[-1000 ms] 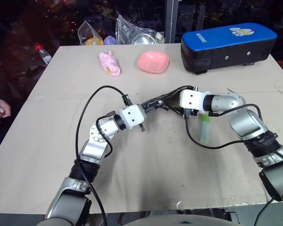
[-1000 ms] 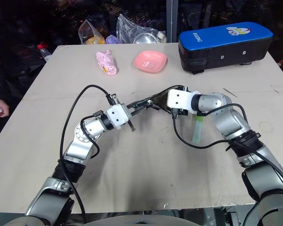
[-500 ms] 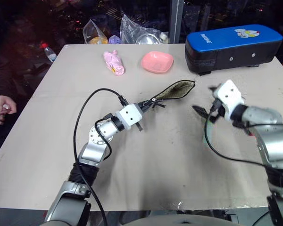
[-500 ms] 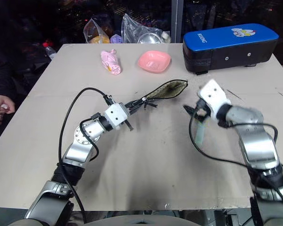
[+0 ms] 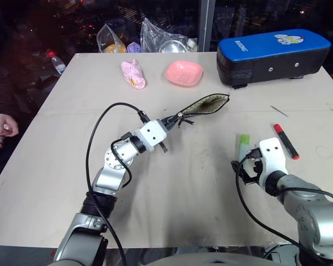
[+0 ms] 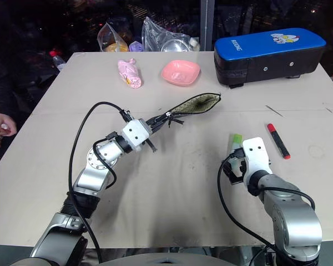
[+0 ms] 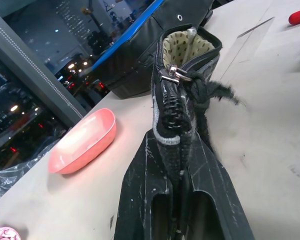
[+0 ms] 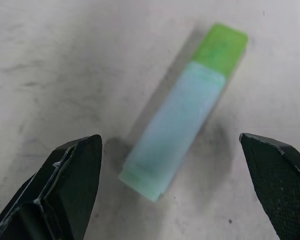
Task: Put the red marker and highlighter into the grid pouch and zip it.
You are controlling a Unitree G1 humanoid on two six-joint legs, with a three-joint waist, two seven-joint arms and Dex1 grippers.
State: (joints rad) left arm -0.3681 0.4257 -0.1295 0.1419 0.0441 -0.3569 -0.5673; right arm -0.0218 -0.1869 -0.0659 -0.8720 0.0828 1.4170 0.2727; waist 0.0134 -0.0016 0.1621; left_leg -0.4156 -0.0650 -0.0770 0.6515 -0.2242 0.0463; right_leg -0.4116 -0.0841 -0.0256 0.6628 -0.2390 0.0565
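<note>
The grid pouch is held off the table by one end, its mouth open and its beige lining showing. My left gripper is shut on that end, just below the zipper pull. On the table at the right lies the highlighter, pale green with a lime cap. My right gripper is open just short of its near end, one finger on either side and the highlighter not touched. The red marker lies farther right, free.
A big blue-topped black case stands at the back right. A pink bowl, a pink wrapped item and plastic bags sit along the far edge. A person's hand is at the table's left side.
My right arm drew back from the pouch toward the near right, rolled its wrist and now sits over the highlighter. The left gripper kept its hold and place.
</note>
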